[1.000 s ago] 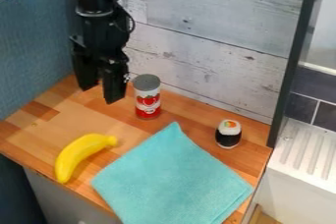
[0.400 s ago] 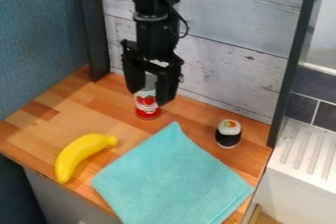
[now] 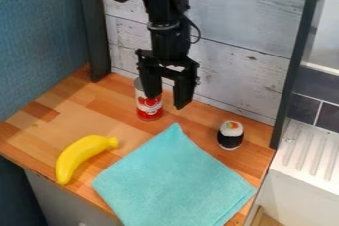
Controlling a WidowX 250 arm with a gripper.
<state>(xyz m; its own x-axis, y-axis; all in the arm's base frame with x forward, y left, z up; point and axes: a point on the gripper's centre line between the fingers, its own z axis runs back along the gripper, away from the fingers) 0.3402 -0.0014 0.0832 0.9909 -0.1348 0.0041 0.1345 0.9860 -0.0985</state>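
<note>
The black gripper (image 3: 167, 102) hangs open over the back of the wooden counter, with nothing between its fingers. Its left finger covers part of a red and white can (image 3: 149, 108) with a grey top, standing upright by the back wall. To the right stands a sushi piece (image 3: 230, 135), black below and white on top with an orange and green centre. A teal cloth (image 3: 173, 180) lies spread flat at the front. Left of the cloth is a yellow banana (image 3: 81, 157), lying curved near the front edge.
Behind the counter (image 3: 106, 116) rises a whitewashed plank wall (image 3: 232, 66). A blue-grey panel (image 3: 43, 41) borders the left side. On the right are a dark upright post (image 3: 296, 61) and a white ridged drainboard (image 3: 311, 155).
The arm and gripper have moved right, from left of the can to in front of it and then slightly past it. The objects on the counter have stayed put.
</note>
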